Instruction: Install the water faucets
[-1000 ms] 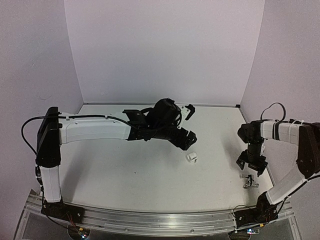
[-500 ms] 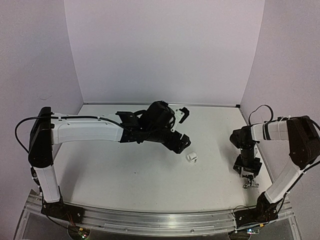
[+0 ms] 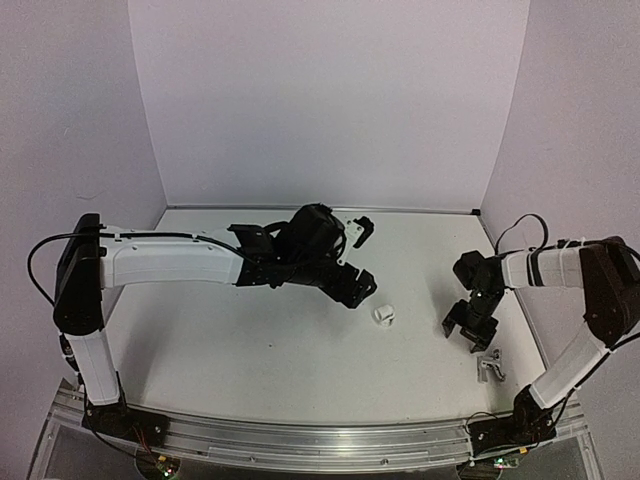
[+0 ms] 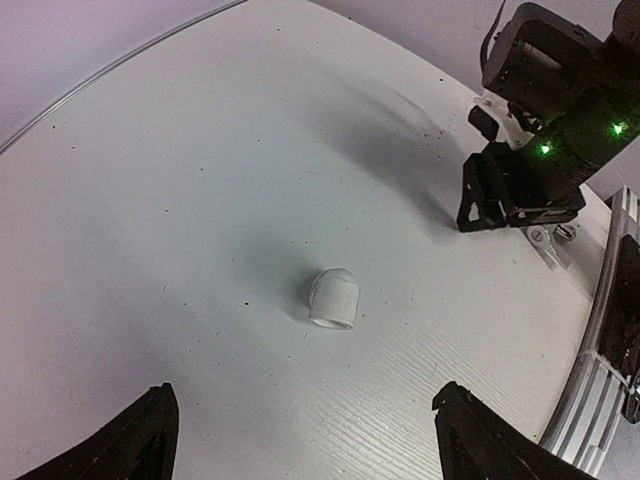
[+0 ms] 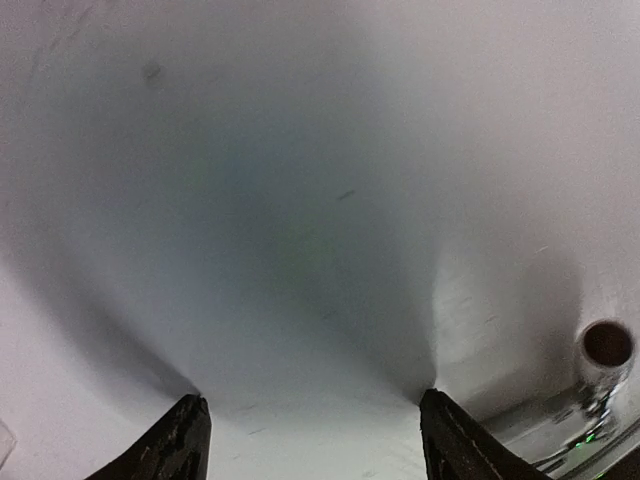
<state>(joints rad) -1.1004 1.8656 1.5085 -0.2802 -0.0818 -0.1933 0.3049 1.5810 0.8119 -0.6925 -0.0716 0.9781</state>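
A shiny silver water faucet (image 3: pixel 490 367) lies on the white table near the front right edge. The left wrist view also shows this faucet (image 4: pixel 550 238), and at the right wrist view's lower right corner it is a blurred metal shape (image 5: pixel 603 375). My right gripper (image 3: pixel 468 327) hovers low just left of it, open, with only bare table between its fingers (image 5: pixel 315 425). My left gripper (image 3: pixel 363 258) is open at the table's middle, above and behind a small white fitting (image 3: pixel 383 314). That fitting (image 4: pixel 334 297) lies ahead of the spread left fingertips (image 4: pixel 150 430).
The table (image 3: pixel 250 340) is bounded by lilac walls at the back and both sides, and an aluminium rail (image 3: pixel 320 440) runs along the near edge. The right arm's wrist (image 4: pixel 560 90) stands close to the right wall.
My right gripper dropped over the silver faucet, then swung left off it, its jaws narrowing a little. The faucet lies uncovered. My left arm drifted slightly left and stayed open.
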